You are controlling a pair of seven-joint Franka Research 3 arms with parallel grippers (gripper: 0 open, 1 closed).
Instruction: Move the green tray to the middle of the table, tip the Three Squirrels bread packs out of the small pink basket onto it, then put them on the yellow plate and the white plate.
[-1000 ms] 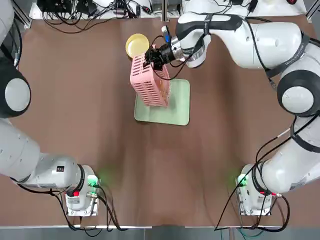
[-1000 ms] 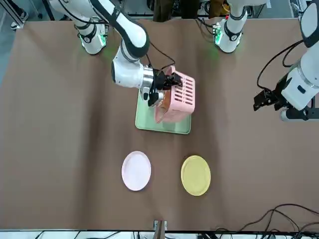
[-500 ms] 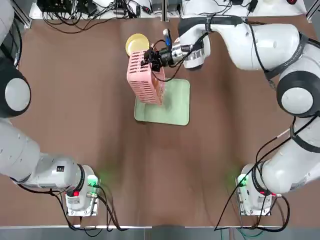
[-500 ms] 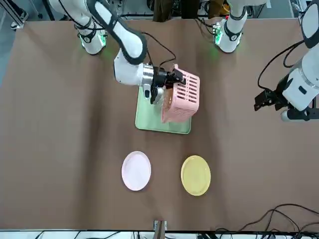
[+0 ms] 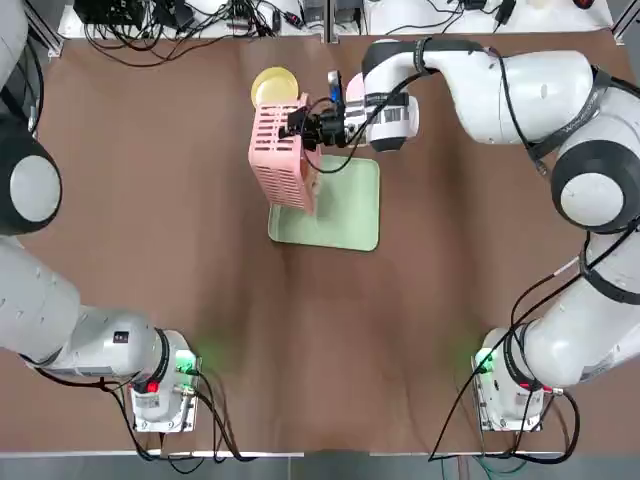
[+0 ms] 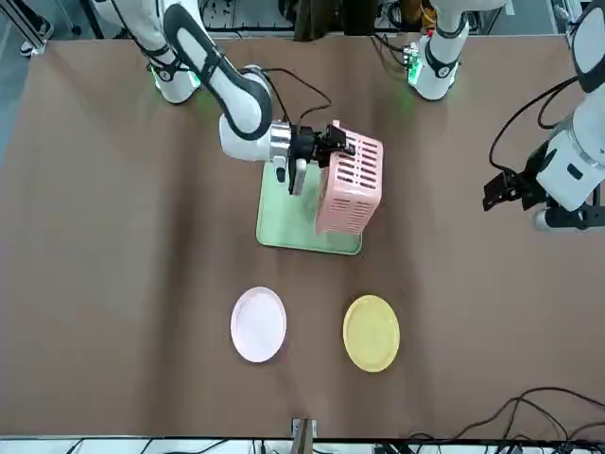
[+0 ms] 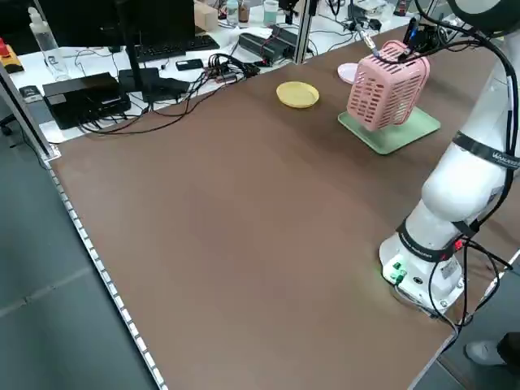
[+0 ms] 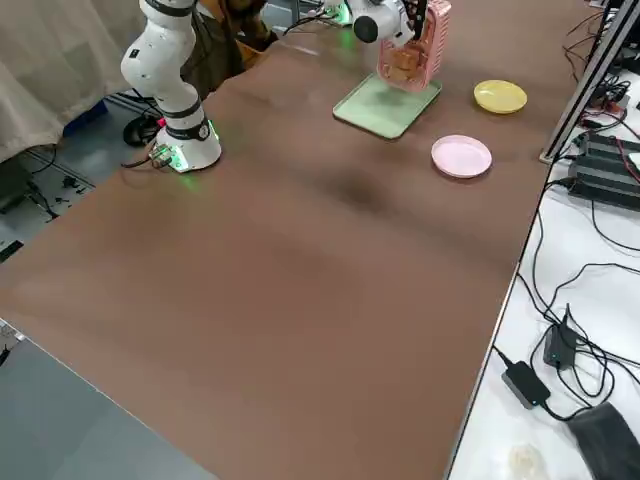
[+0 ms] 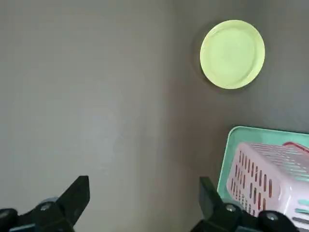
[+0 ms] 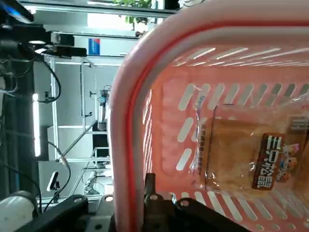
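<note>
My right gripper [image 5: 307, 126] [image 6: 319, 151] is shut on the rim of the small pink basket [image 5: 279, 152] [image 6: 351, 185]. It holds the basket tipped on its side over the robot's-left part of the green tray [image 5: 345, 210] [image 6: 288, 222], mid-table. A Three Squirrels bread pack [image 10: 251, 164] lies against the slotted wall inside the basket [image 10: 145, 96]. The yellow plate [image 6: 371, 333] [image 9: 232, 53] and the white plate [image 6: 258, 324] sit on the far side, with nothing on them. My left gripper [image 6: 499, 189] [image 9: 140, 208] hangs open and high off to the left side.
Cables and boxes [image 5: 170, 20] run along the far edge of the brown table [image 5: 150, 250]. The arm bases [image 5: 160, 385] [image 5: 510, 385] stand at the near corners. Bare tabletop lies between the tray and the bases.
The right gripper has turned the basket from a slant to nearly upright on its side and shifted it slightly toward the robot's left. The left arm has not moved.
</note>
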